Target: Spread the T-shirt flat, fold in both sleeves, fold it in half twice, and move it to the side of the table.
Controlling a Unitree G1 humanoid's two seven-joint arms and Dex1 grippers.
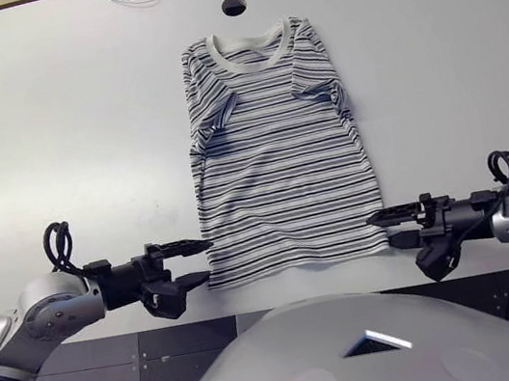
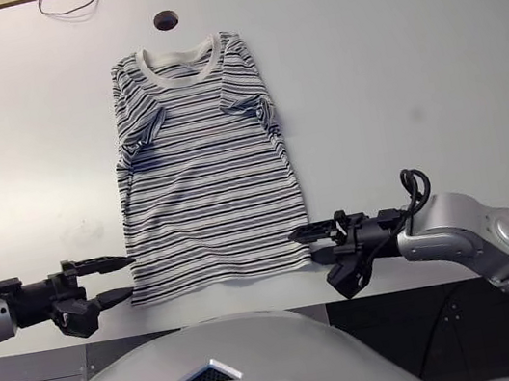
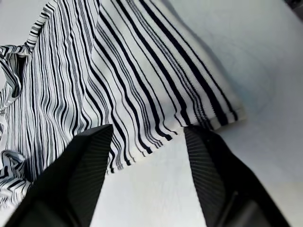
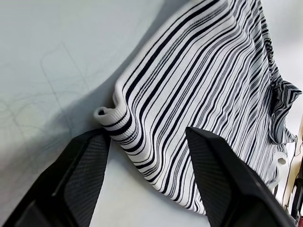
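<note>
1. A striped T-shirt point(image 1: 280, 167) lies flat in the middle of a white table point(image 1: 60, 135), collar away from the robot, with both sleeves point(image 1: 215, 117) already folded in.
2. The left gripper point(image 1: 208, 260) and right gripper point(image 1: 381, 231) sit at the two corners of the near hem point(image 1: 296, 264), jaws spread wide, holding nothing.
3. Risk: a jaw may pinch only the top layer, so the layers drag apart.
4. Risk: uneven lifting could skew the fold or flip the tucked sleeves back out.

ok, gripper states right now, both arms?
Left gripper: open, at a hem corner of the T-shirt, holding nothing.
Right gripper: open, at the other hem corner, holding nothing.
</note>
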